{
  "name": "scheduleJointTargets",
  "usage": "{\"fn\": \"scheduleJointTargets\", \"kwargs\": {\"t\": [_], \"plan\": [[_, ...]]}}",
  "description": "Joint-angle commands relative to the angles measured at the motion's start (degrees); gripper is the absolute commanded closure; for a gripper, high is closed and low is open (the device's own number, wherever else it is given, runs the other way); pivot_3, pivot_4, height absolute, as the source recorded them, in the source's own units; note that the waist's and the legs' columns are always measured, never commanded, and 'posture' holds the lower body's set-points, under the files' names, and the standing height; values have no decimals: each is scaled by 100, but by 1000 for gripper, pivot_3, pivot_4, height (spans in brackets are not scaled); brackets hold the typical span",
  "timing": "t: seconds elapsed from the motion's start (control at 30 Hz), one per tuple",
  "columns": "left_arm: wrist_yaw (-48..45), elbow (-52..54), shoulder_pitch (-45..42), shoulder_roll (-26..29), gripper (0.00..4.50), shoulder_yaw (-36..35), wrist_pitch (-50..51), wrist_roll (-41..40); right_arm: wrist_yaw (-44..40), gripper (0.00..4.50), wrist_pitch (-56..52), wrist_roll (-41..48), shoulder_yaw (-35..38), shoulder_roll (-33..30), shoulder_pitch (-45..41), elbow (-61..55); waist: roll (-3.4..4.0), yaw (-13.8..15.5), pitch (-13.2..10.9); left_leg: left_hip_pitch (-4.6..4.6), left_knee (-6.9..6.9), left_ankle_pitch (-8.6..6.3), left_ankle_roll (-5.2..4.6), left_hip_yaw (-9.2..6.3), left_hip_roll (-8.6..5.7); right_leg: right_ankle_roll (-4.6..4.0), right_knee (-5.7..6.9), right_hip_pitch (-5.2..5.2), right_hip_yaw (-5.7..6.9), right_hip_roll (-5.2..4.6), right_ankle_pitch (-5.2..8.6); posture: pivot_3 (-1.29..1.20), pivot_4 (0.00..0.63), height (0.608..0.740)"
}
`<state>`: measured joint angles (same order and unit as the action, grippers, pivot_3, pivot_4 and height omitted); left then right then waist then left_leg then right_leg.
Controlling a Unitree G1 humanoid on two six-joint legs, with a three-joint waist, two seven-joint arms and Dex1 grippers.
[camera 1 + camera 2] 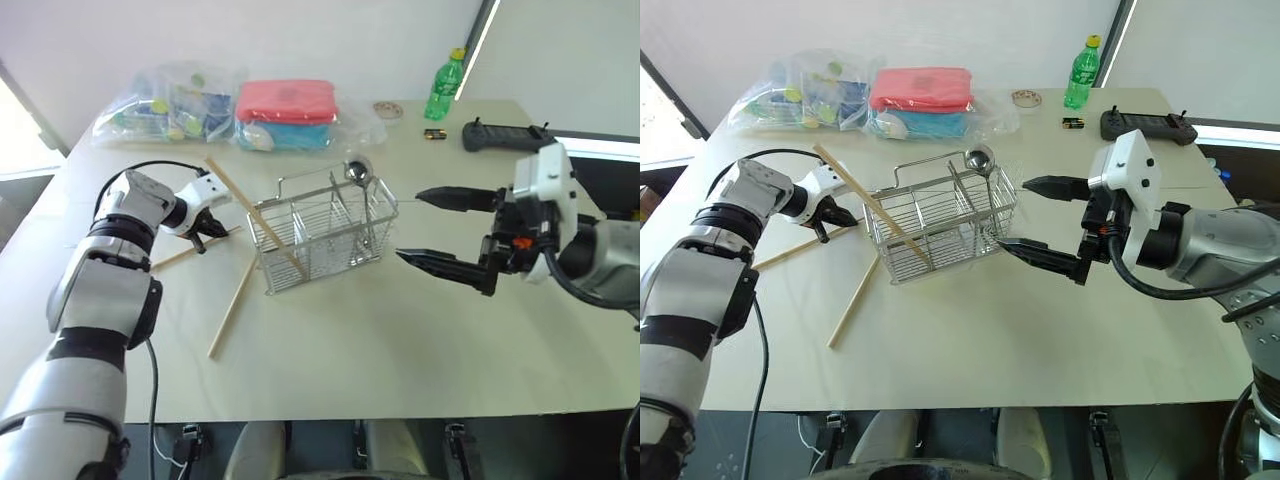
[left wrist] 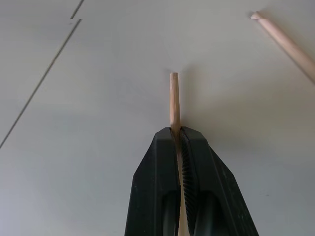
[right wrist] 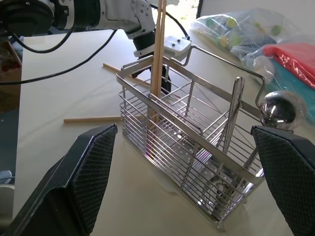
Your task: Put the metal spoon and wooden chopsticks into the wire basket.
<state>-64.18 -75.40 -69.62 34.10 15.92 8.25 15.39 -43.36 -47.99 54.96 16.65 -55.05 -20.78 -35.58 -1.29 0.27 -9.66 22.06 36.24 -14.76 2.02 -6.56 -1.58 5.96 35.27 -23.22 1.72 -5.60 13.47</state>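
The wire basket (image 1: 322, 232) stands mid-table. The metal spoon (image 1: 357, 170) is upright in its right end, bowl up. Two of the wooden chopsticks (image 1: 255, 215) lean inside the basket's left end. My left gripper (image 2: 178, 132) is shut on a third chopstick (image 2: 174, 98) that lies on the table left of the basket; in the left eye view this gripper (image 1: 205, 236) sits low over it. A fourth chopstick (image 1: 232, 305) lies loose in front. My right gripper (image 1: 409, 225) hovers open just right of the basket, holding nothing.
Clear bags (image 1: 170, 105) and a red and teal bundle (image 1: 287, 112) sit at the back. A green bottle (image 1: 445, 88), a black controller (image 1: 505, 133), a tape roll (image 1: 387, 109) and a small dark object (image 1: 434, 133) lie at the back right.
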Motion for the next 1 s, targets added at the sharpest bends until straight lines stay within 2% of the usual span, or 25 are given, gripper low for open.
{"fn": "scheduleJointTargets", "kwargs": {"t": [0.03, 0.27, 0.37, 0.47, 0.6, 0.67, 0.83, 1.0], "plan": [[382, 110, -169, 292, 4468, -581, 32, -382, -107, 0, 163, -84, 3, -64, -147, 40, 0, -17, 0, 1, -1, 0, 0, 0, 0, 0, 0, -1, 0, 0, 0, 0, 150, 692], [1046, 796, -925, 1107, 4468, -2451, 414, -1873, -303, 0, 271, -288, -64, -111, -148, 145, -20, -95, -11, 21, -1, 1, 3, -4, 1, 5, -2, -18, 4, 0, -4, 0, 150, 692], [1004, 1591, -1317, 1248, 4468, -3392, 1344, -2918, -462, 0, 295, -303, -46, -150, -93, 126, -18, -81, -9, 21, -2, 1, 4, -2, -1, 13, -7, -13, 3, -6, -8, 0, 150, 692], [1055, 3048, -1388, 1147, 4468, -3986, 2505, -3905, -521, 0, 320, -351, -52, -154, -57, 142, -18, -96, -9, 20, -1, 2, 7, -1, -4, 18, -9, -9, 2, -11, -10, 0, 150, 692], [1959, 4824, -1419, 622, 4468, -4617, 3833, -5139, -555, 0, 339, -394, -62, -142, -20, 163, -18, -88, -9, 14, 0, 12, 24, -4, -2, 20, -7, -4, 1, -12, -11, 0, 150, 692], [2514, 5491, -1309, 222, 4468, -4782, 4220, -5571, -563, 0, 343, -413, -54, -131, 1, 161, -17, -88, -8, 5, 0, 16, 32, -3, -3, 20, -3, 4, -1, -12, -11, 0, 150, 692], [3345, 7041, -536, -732, 4468, -4454, 4617, -6075, -769, 0, 411, -477, 109, -239, 361, 12, -12, -81, -6, -71, -11, 17, 40, 0, -2, 22, -11, 76, -6, -13, -7, 0, 150, 692], [3502, 7998, 310, -965, 4468, -3932, 4864, -6321, -736, 0, 385, -392, 281, -267, 517, -65, -10, -113, -7, -64, -11, 18, 40, 11, -2, 19, -8, 58, -17, -7, -10, 0, 150, 692]]}}
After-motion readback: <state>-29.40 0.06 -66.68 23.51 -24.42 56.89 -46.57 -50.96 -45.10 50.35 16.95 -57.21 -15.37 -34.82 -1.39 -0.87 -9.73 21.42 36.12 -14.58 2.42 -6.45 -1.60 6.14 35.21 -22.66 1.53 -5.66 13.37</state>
